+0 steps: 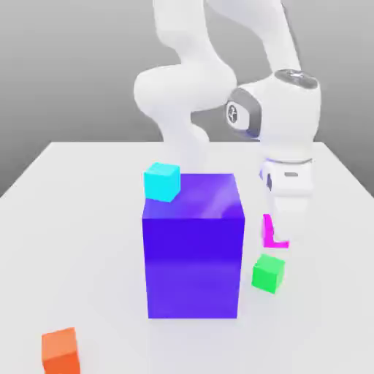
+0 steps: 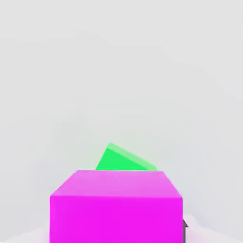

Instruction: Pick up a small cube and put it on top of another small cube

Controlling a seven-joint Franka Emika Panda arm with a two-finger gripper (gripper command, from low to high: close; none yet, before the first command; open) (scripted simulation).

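Nearest in the exterior view: an orange cube (image 1: 60, 350) on the white table (image 1: 88, 219), low at that view's left, well apart from everything else. Behind it, mid-table, stands the big blue-purple block (image 1: 193, 248), upright, w/ a cyan cube (image 1: 161, 181) at its top back-left corner (on the block or just behind it, can't tell)

To the exterior view's right of the block sits the green cube (image 1: 268, 273), resting on the table, near the block but not touching. Just beyond the green one is the pink cube (image 1: 272, 234), mostly hidden by the gripper (image 1: 285, 226); only a magenta sliver shows at the hand's lower edge. It looks slightly higher than the green cube, but whether it's off the table I can't tell

Gripper points straight down over the pink cube. Fingers blend into the white hand, so spread vs. pinching: can't tell. In the hand view the pink cube (image 2: 116, 206) is right up close w/ the green cube (image 2: 124, 159) peeking out past its far edge, tilted relative to it, and pale table beyond. A dark strip at the pink cube's lower corner may be a finger, unclear

Farthest back: the white arm (image 1: 190, 95), rising from the table's rear & bending over to the wrist
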